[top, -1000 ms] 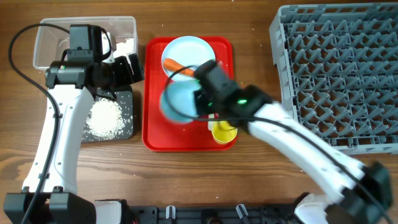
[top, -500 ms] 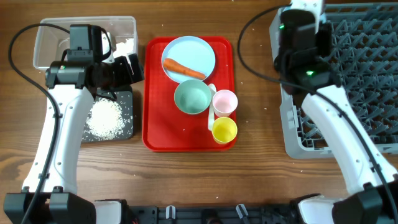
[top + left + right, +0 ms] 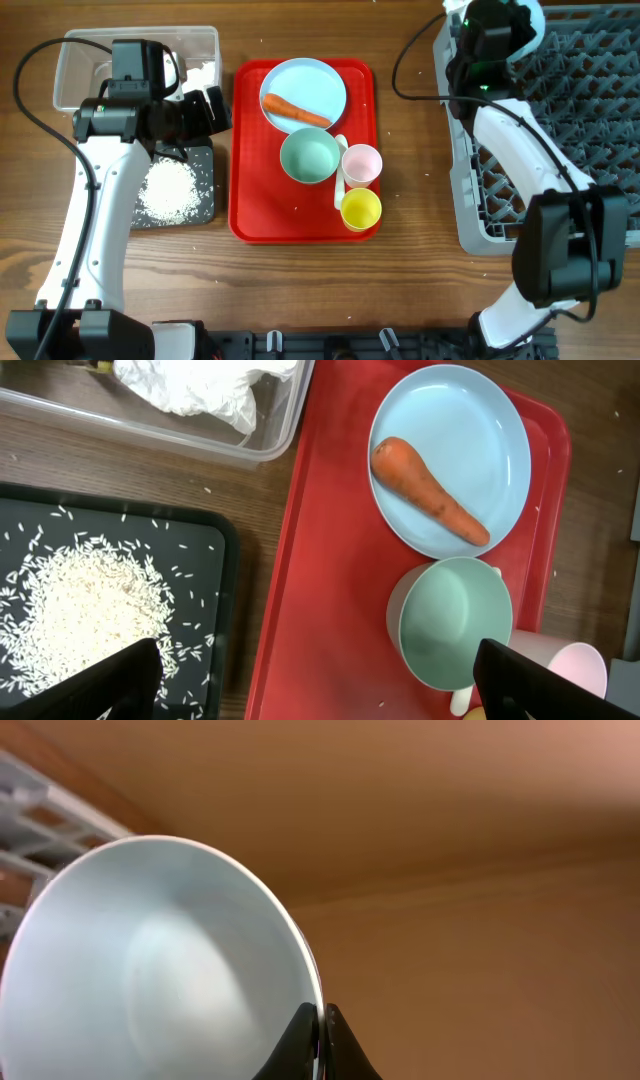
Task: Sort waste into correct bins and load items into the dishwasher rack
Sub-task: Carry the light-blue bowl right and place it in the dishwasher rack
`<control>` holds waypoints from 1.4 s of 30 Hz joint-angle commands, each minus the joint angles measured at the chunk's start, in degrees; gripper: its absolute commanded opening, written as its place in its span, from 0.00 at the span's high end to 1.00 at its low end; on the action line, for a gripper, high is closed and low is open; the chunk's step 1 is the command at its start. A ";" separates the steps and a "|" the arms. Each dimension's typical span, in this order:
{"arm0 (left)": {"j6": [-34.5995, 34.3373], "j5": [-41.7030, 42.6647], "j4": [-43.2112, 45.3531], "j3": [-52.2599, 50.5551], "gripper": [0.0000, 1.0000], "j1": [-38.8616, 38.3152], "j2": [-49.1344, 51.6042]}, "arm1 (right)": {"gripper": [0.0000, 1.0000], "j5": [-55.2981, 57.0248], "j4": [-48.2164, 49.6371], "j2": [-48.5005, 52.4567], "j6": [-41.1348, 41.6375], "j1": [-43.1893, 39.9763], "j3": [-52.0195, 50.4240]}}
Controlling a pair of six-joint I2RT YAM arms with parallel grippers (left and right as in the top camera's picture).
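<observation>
Right hand [image 3: 322,1032] is clenched on the rim of a pale blue bowl [image 3: 160,970], which is held tilted over the far left corner of the dishwasher rack [image 3: 560,120]. Left hand [image 3: 315,660] is spread wide and released, poised where the black tray [image 3: 205,160] meets the red serving tray [image 3: 260,200]. A strip of bare tabletop [image 3: 415,150] is left between the serving tray's right edge and the rack's left wall. The clear tub [image 3: 70,60], holding tissue [image 3: 200,385], is set behind the black tray, where rice [image 3: 165,190] is heaped. On the serving tray are found a plate [image 3: 320,80] bearing a carrot [image 3: 295,110], a second bowl [image 3: 310,155] just beside the plate's near rim, a pink cup [image 3: 361,163], a yellow cup [image 3: 361,209] and a white spoon [image 3: 339,190].
</observation>
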 commanded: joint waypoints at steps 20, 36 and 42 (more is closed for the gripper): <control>-0.09 -0.35 -0.02 0.39 0.00 0.37 0.33 | 0.96 -4.83 -0.72 6.36 -0.92 -1.86 0.83; -0.09 -0.33 -0.02 0.39 0.00 0.37 0.33 | 0.33 -7.76 -5.84 6.36 3.69 0.61 0.81; -0.09 -0.35 -0.02 0.39 0.00 0.37 0.33 | 0.00 -5.44 -6.10 6.36 11.93 2.47 0.81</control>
